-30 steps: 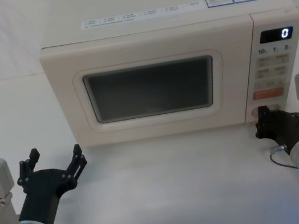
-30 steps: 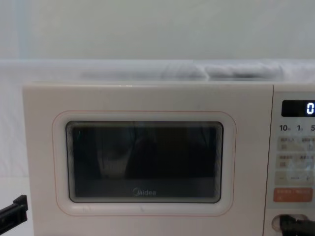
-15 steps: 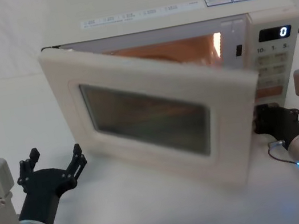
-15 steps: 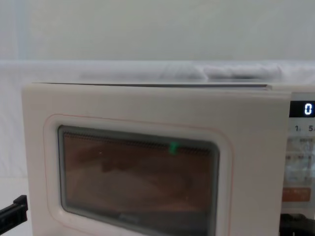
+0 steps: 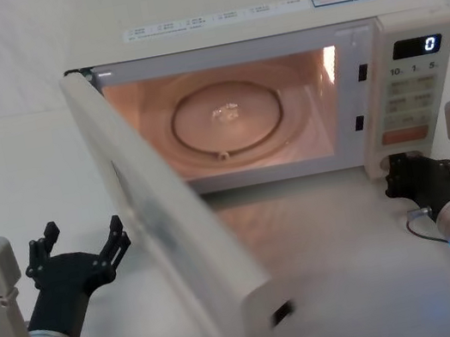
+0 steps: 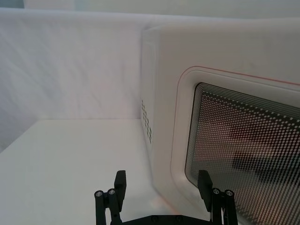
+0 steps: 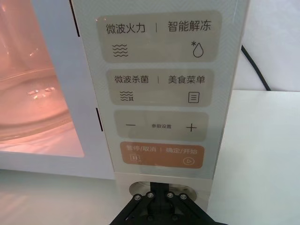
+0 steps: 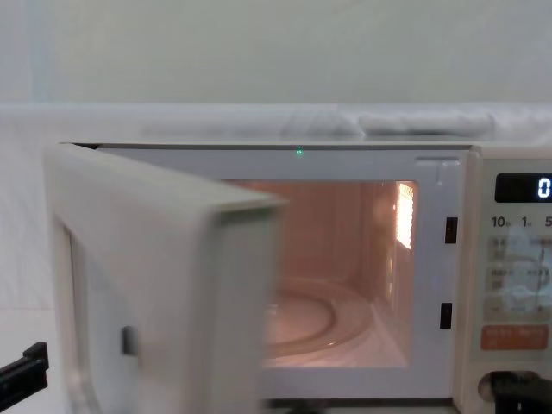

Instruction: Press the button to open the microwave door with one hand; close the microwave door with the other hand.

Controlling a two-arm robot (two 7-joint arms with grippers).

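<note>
Head view: cream boxy microwave (image 5: 269, 21) on white desk (image 5: 21, 196), cream windowed door (image 5: 176, 238) swung wide, glass turntable (image 5: 229, 120) inside lit cavity, right gripper (image 5: 402, 175) at pill-shaped cream button (image 7: 159, 191), finger state unclear, left gripper (image 5: 77, 244) beside door, fingers spread, empty.

The microwave (image 5: 287, 26) display (image 5: 415, 47) reads "0"; its panel (image 7: 159, 93) bears Chinese labels.

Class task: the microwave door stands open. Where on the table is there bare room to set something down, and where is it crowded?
Bare table lies left of the open microwave door, beyond the open left gripper, and in front of the lit cavity, between door and right gripper. It is crowded below the control panel, where that gripper sits at the button.
</note>
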